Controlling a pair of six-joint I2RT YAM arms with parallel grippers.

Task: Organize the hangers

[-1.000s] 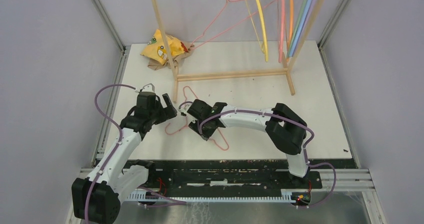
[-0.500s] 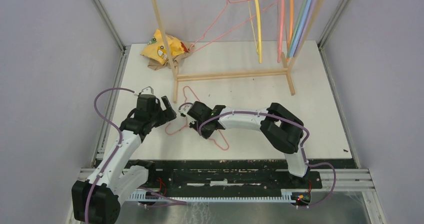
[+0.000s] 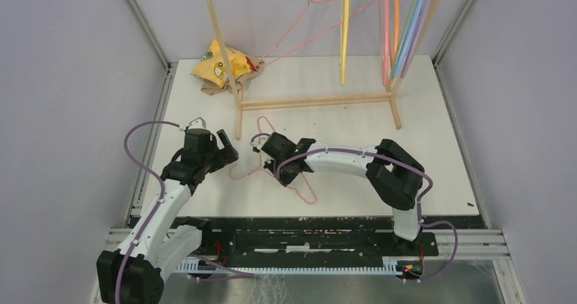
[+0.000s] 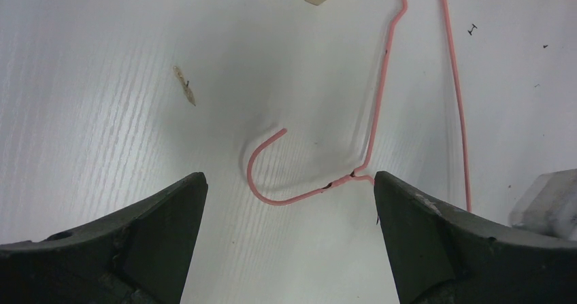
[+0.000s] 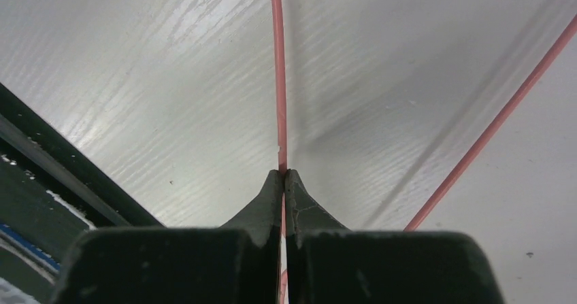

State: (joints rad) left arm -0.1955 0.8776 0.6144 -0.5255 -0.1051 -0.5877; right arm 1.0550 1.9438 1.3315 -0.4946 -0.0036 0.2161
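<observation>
A: Counting hangers (image 3: 345, 32): how many left?
B: Most hang on the rack (image 3: 313, 102); one pink hanger (image 4: 454, 79) lies on the table (image 3: 422, 154), right gripper (image 5: 284, 175) pinched onto its wire (image 5: 277, 79), left gripper (image 4: 287, 180) spread wide above its hook (image 4: 249, 171).

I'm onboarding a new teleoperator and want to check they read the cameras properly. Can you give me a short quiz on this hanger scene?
1. True or false: the right gripper is shut on the wire of the pink hanger.
2. The left gripper is: A open, gripping nothing; B shut on the hanger's hook; C shut and empty.
3. How many hangers lie on the table?
Key: 1 true; 2 A; 3 one, while the other hangers hang on the wooden rack.
</observation>
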